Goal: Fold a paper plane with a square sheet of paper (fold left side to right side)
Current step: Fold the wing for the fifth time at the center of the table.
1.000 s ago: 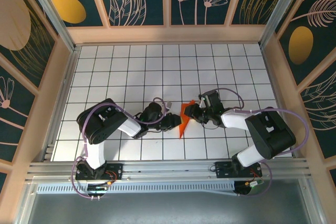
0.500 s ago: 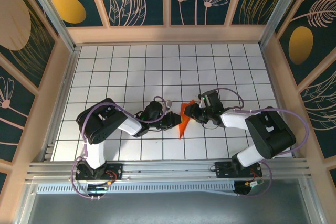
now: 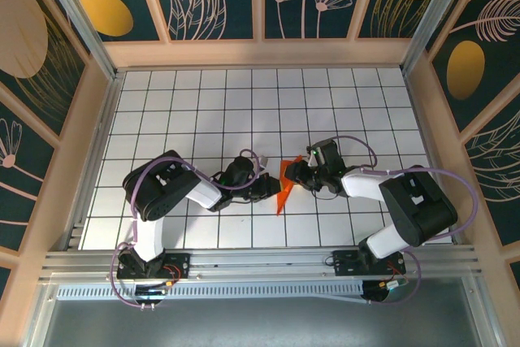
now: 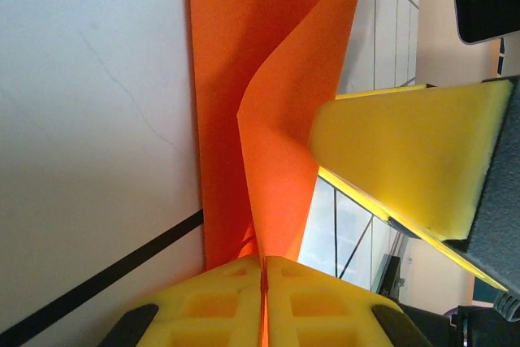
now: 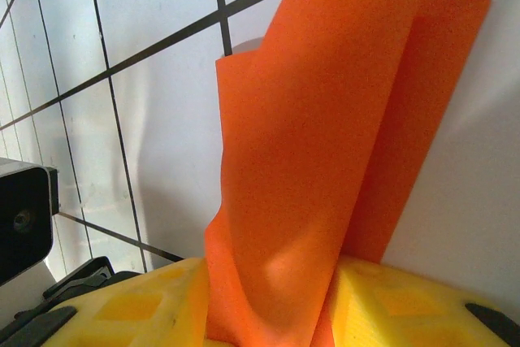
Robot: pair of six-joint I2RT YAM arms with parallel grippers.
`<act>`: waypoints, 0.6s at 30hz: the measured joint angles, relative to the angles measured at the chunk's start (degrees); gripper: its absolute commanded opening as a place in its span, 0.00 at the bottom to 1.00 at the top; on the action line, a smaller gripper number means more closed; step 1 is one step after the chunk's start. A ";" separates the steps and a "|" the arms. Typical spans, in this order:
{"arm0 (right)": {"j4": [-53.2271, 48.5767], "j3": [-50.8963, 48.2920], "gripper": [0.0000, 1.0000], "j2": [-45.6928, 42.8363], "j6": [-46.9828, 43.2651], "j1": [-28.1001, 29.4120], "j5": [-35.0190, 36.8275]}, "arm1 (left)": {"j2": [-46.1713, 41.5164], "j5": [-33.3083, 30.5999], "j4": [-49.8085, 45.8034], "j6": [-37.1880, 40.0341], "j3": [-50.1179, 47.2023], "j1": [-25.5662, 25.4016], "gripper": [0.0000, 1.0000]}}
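The orange sheet of paper [image 3: 283, 188] is folded into a narrow strip that lies in the middle of the table, between my two grippers. My left gripper [image 3: 270, 189] meets it from the left. Its yellow pads [image 4: 219, 290] are pressed together on the paper's lower edge [image 4: 276, 119], so that gripper [image 4: 264, 262] is shut on the sheet. My right gripper [image 3: 295, 175] comes in from the right. The doubled, bulging paper [image 5: 325, 119] sits between its pads, and the gripper [image 5: 272, 278] is partly open. One right finger [image 4: 406, 152] lies beside the fold.
White gridded tabletop [image 3: 244, 103] stretches behind and to both sides of the paper. Wooden walls [image 3: 418, 103] ring the table. Both arms' forearms lie low near the front rail [image 3: 260, 259].
My left gripper has shut on the paper's edge. The right gripper and the paper have stayed where they were.
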 measured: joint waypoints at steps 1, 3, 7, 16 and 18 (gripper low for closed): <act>-0.11 0.11 0.43 0.00 -0.02 0.07 0.13 | 0.00 0.00 0.00 0.13 0.02 0.00 0.09; -0.26 0.20 0.43 0.00 -0.02 0.28 0.55 | 0.02 0.00 -0.15 0.37 0.04 0.00 0.09; -0.37 0.22 0.43 -0.04 -0.02 0.44 0.98 | 0.09 0.00 -0.76 1.07 0.39 0.00 0.08; -1.62 0.22 0.43 -1.27 -0.02 0.44 1.62 | 0.26 0.07 -2.10 2.10 1.14 0.00 0.06; -1.99 0.22 0.43 -1.64 -0.02 0.44 1.64 | 0.35 0.15 -2.14 2.16 1.22 0.00 0.06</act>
